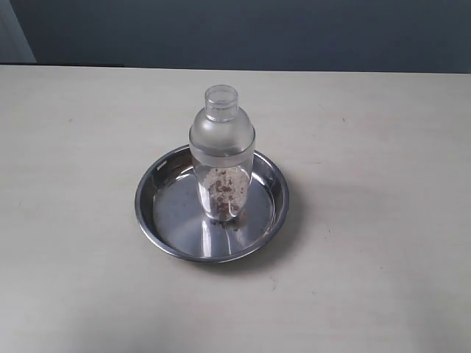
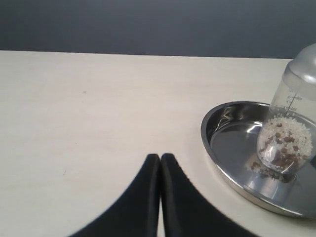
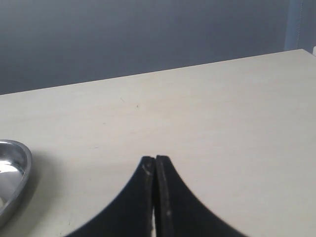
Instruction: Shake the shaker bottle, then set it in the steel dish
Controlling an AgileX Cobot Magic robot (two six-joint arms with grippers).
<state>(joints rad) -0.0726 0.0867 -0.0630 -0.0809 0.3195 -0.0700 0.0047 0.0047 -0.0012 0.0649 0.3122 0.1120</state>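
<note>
Close to wrist cameras: left gripper [image 2: 160, 157], right gripper [image 3: 155, 158], jaws pressed together. Centre of exterior frame: steel dish [image 1: 173, 217] on pale table [image 1: 73, 184]; shaker bottle [image 1: 222, 158] upright on dish base, long axis vertical, cap up. Clear body, frosted dome, measuring marks, brown beans [image 2: 281, 157] and white grains [image 2: 290, 129] inside.

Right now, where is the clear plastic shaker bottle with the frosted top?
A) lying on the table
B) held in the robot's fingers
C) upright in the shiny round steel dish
C: the shaker bottle stands upright on the flat base of the steel dish.
</note>
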